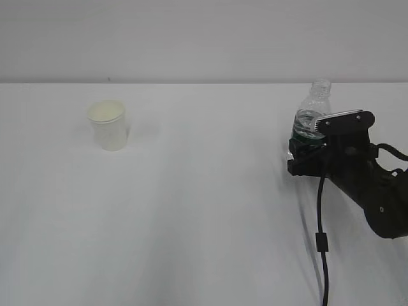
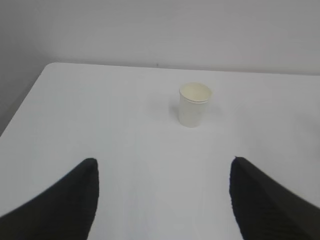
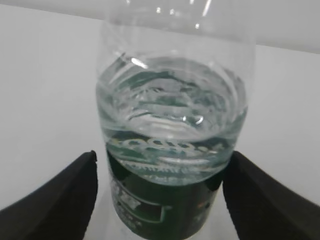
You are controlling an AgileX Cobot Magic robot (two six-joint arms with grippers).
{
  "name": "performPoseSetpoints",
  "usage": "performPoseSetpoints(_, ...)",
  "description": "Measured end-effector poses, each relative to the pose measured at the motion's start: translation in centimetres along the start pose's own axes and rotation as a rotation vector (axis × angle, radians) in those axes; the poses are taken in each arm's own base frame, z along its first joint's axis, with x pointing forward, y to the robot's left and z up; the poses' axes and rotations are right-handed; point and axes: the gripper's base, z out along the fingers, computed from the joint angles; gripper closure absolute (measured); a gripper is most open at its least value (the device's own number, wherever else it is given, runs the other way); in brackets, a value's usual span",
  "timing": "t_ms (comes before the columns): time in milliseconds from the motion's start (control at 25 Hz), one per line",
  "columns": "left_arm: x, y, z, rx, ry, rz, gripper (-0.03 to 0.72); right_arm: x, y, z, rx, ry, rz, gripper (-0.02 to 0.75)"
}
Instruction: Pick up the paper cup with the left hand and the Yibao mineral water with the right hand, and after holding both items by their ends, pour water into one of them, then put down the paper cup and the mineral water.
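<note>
A small cream paper cup [image 1: 108, 125] with a rolled rim and tapered sides stands upright on the far left of the plain white surface [image 1: 204, 210], its mouth open upward and nothing touching it. The left wrist view shows the same cup [image 2: 194, 104] ahead and a little right of centre, well apart from the left hand [image 2: 162, 200], whose two black wedge-shaped fingers [image 2: 60, 205] are spread wide with only bare surface between them; this hand holds nothing and does not appear in the exterior view

On the far right stands the small clear plastic Yibao mineral water bottle [image 1: 312, 115] with a dark green label, upright, its neck without a cap. The bulky black right hand [image 1: 305, 148], with a flat grey plate on top and a thin black cable [image 1: 322, 248] trailing toward the near edge, reaches in from the right at label height. In the right wrist view the bottle [image 3: 172, 150] fills the space between the two black fingers [image 3: 55, 200], one on each side of the label. The fingers stand wide apart; whether they press the bottle cannot be told. Clear water [image 3: 170, 120] fills the bottle to just above the label
</note>
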Motion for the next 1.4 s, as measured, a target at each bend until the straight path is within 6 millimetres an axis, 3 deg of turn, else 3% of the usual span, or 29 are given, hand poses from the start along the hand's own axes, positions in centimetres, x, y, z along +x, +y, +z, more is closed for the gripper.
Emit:
performPoseSetpoints(240,0.0,0.0,0.0,0.0,0.002,0.0,0.105,-0.3,0.0,0.4,0.005,-0.01,-0.002,0.149)
performPoseSetpoints(600,0.1,-0.1,0.0,0.007,0.009,-0.007,0.105,1.1,0.1,1.3,0.006,0.02,-0.005,0.149)
performPoseSetpoints(1400,0.1,-0.1,0.0,0.011,0.012,-0.011,0.105,0.7,0.1,1.8,0.015,-0.002,-0.001,0.15)
